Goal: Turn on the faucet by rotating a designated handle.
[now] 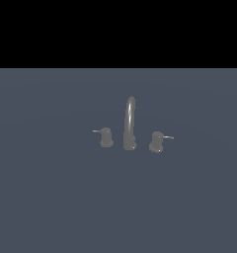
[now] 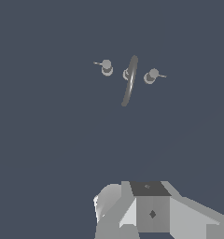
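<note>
The faucet (image 1: 130,123) stands a little right of the middle of the exterior view, on a flat blue-grey floor (image 1: 51,197) that fills the lower part of the frame under a black band. Its tall thin spout (image 1: 130,116) arches up between two small stubby knobs. The handle (image 1: 157,142), the knob to the exterior view's right of the spout, has a thin rod lever pointing toward the exterior view's right; the twin knob (image 1: 106,137) on the other side has its lever pointing the opposite way. No arm shows in the exterior view. In the wrist view the faucet (image 2: 129,79) is seen from above, well apart from the grey gripper body (image 2: 151,210) at the frame's lower edge. The fingertips are out of frame, so whether the claw is wide or narrow cannot be told. Nothing touches the handle (image 2: 151,75).
</note>
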### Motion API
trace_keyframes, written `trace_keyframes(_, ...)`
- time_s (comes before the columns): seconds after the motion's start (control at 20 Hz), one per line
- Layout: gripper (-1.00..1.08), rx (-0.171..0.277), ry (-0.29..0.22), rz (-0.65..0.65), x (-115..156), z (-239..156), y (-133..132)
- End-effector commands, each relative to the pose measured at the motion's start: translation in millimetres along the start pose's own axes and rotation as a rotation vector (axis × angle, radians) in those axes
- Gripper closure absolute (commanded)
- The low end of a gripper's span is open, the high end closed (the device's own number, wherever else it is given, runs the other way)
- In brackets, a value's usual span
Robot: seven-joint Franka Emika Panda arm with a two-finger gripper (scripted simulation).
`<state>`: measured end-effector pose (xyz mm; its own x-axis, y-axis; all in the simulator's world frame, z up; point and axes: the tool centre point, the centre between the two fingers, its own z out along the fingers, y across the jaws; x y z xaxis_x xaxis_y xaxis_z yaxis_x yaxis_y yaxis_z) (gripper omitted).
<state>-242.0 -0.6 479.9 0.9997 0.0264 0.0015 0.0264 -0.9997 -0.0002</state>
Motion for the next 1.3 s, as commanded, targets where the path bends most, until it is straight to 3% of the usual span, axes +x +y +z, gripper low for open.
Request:
trace_keyframes(0.0,1.08,0.000,0.000,0.000,0.0,0.0,0.0)
trace_keyframes(0.7,1.08,0.024,0.016,-0.039,6.4,2.0,-6.1)
trace_keyframes(1.25,1.08,0.050,0.012,0.089,40.6,16.6,-0.1)
